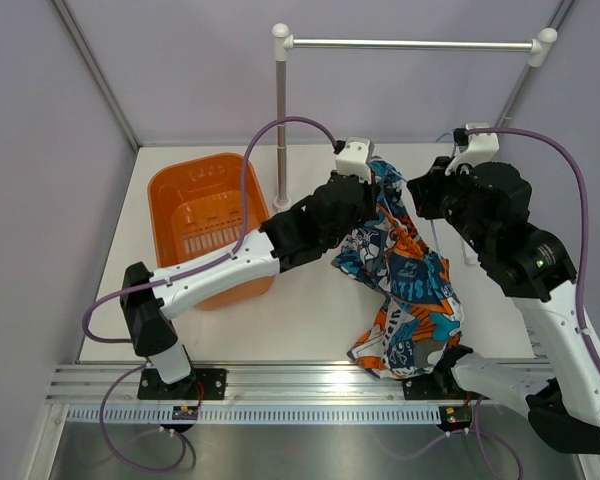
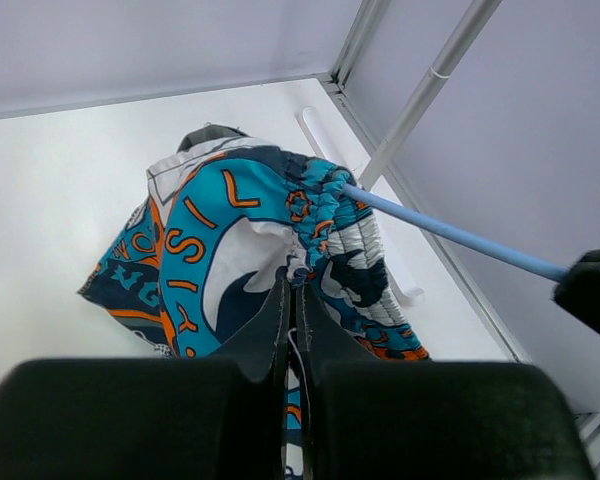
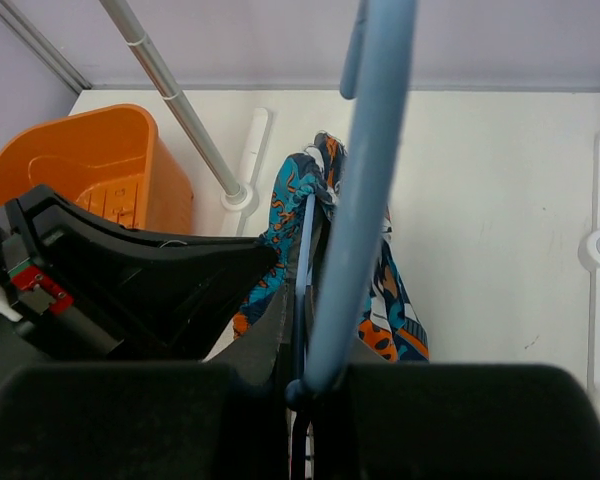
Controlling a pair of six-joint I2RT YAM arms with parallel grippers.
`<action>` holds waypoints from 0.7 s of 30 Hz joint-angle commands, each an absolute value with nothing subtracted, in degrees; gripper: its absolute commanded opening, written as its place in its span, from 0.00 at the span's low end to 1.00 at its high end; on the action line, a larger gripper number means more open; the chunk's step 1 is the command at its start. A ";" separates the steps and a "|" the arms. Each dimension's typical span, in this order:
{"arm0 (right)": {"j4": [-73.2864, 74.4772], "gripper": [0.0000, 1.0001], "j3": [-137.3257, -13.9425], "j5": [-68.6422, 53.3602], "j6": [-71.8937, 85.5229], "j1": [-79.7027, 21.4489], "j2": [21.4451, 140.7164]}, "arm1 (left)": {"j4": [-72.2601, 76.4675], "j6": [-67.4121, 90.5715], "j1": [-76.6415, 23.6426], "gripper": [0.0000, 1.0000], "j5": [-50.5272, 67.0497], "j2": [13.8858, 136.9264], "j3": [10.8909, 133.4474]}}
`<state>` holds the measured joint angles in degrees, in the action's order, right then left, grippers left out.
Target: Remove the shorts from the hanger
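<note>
The shorts [image 1: 405, 280], printed teal, orange, white and dark blue, hang from mid-table down to the near edge. My left gripper [image 1: 368, 180] is shut on their gathered waistband [image 2: 325, 225]. The light-blue wire hanger [image 2: 450, 235] comes out of the waistband toward the right. My right gripper [image 1: 425, 195] is shut on the hanger's wire [image 3: 355, 200], which runs up through the middle of the right wrist view; the shorts [image 3: 300, 215] hang beyond it. Most of the hanger is hidden by the cloth and arms in the top view.
An orange basket [image 1: 205, 225] stands at the left of the table, next to the left arm. A silver rail [image 1: 410, 44] on white-capped posts crosses the back; its left post [image 1: 280, 130] stands just right of the basket. Walls close both sides.
</note>
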<state>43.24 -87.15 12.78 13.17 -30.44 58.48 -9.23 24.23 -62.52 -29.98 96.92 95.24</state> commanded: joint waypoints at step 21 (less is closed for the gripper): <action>49.74 0.00 -89.82 4.66 15.12 -30.94 51.59 | -8.53 20.83 -52.74 0.00 -30.68 100.37 100.19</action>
<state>46.48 -87.42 6.85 14.66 -30.44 53.87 -9.91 22.28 -55.37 -28.51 98.96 97.71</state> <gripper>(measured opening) 0.095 0.016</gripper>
